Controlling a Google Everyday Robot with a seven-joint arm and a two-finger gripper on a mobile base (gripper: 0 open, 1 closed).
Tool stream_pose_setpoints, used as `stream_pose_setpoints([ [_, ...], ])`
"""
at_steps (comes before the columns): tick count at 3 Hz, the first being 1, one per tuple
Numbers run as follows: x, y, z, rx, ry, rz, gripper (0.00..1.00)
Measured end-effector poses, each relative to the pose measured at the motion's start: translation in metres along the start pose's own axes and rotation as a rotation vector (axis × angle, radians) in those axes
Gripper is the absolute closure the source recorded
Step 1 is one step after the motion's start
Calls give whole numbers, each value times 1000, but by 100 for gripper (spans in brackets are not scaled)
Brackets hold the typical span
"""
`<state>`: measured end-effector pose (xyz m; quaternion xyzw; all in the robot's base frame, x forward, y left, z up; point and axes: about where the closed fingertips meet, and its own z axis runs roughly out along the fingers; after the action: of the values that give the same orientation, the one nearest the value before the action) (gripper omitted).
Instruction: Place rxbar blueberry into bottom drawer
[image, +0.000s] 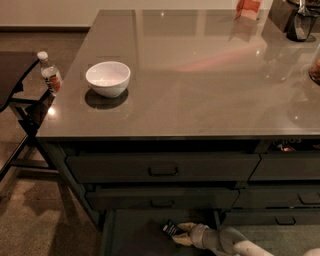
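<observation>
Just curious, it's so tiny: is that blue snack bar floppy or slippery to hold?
Likely light and fairly stiff: the gripper, low over the bottom drawer, holds the rxbar blueberry by one end without visible droop. Being flat, it shouldn't roll.

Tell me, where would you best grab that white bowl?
The white bowl sits upright and open, so probably pinch its rim from above, one finger inside; its body looks too wide. The gripper is down in the bottom drawer, holding the rxbar blueberry.
</observation>
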<state>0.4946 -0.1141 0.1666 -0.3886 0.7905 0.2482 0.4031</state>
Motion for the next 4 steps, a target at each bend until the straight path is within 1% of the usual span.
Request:
stream_pose_setpoints([
  [1, 12, 0, 16, 3, -13, -22, 100],
  [2, 14, -1, 17, 5, -14, -22, 82],
  [4, 14, -1, 17, 5, -14, -22, 35],
])
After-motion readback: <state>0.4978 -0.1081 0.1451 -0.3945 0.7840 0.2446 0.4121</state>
